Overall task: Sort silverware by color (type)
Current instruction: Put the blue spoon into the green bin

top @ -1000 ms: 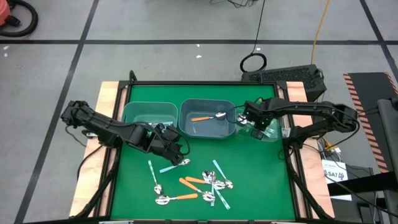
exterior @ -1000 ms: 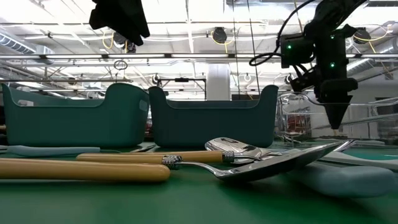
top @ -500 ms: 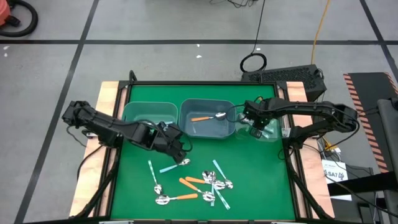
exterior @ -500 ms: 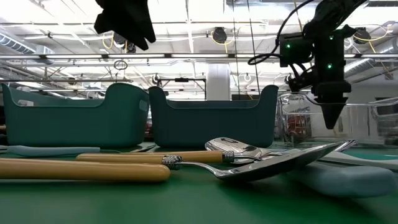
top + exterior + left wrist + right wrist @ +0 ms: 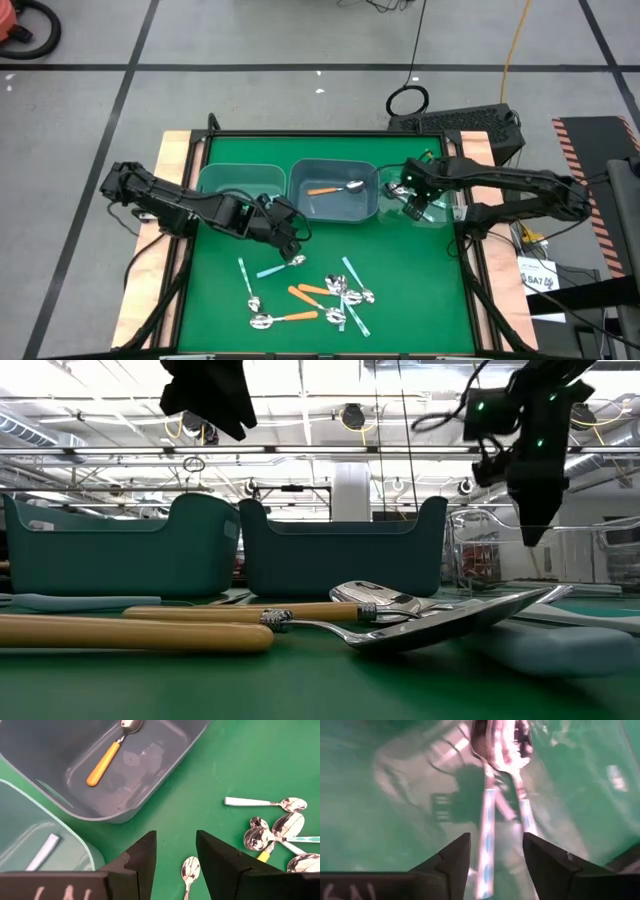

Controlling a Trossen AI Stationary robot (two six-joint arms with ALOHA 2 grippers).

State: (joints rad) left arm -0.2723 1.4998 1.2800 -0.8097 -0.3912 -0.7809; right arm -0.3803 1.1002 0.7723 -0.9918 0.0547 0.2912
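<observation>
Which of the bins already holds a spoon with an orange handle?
The middle bin, the grey-blue one; an orange-handled spoon lies inside it. The left bin shows only a pale handle, and the clear right bin no orange one.

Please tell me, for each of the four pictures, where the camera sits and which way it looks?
High: above, looking down; both arms, green table.
Low: at table level, looking across; orange spoon handle close, both arms overhead.
Left wrist: over the table, looking towards the middle bin; left pincer open.
Right wrist: over a clear bin; right pincer open above teal spoons.
Shared: the binned orange spoon, in high and left wrist.
</observation>
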